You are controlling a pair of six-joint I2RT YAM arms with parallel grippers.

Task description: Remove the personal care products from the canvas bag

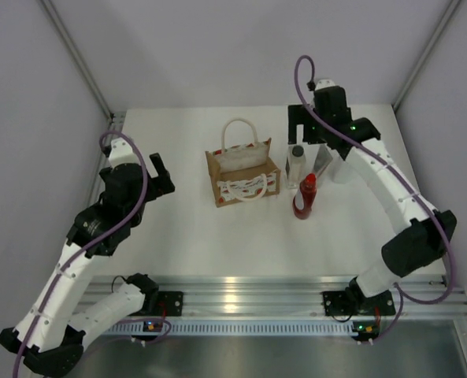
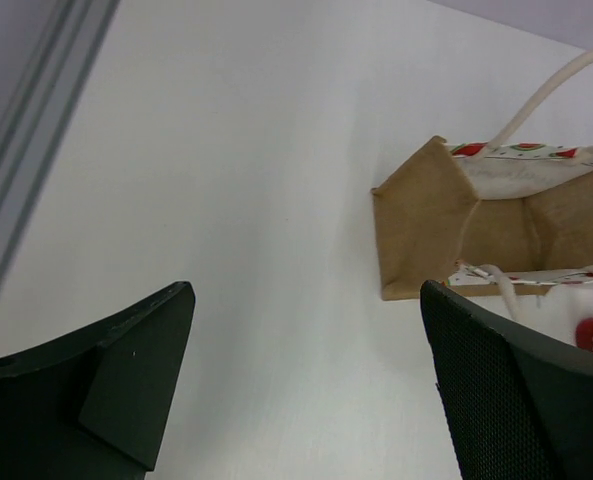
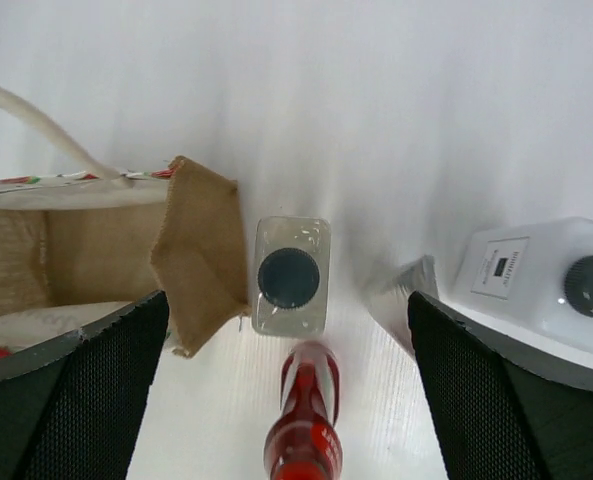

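The canvas bag [image 1: 241, 179] stands upright at the middle of the table, its back rope handle up and the front one hanging down. To its right stand the pale bottle with a dark cap [image 1: 296, 165] and the red bottle [image 1: 305, 197]; a grey squeeze tube [image 1: 323, 161] is just beyond them. My right gripper [image 1: 325, 135] hovers open above these products and holds nothing. From its wrist I look down on the pale bottle [image 3: 292, 278], the red bottle [image 3: 304, 420], the tube [image 3: 408, 295] and the bag's side [image 3: 201, 250]. My left gripper [image 1: 164, 176] is open, left of the bag [image 2: 476, 225], apart from it.
A white container with a grey cap [image 3: 536, 280] stands right of the tube, under my right arm [image 1: 342, 168]. Grey walls with metal rails close the table at the back and on both sides. A metal rail runs along the near edge.
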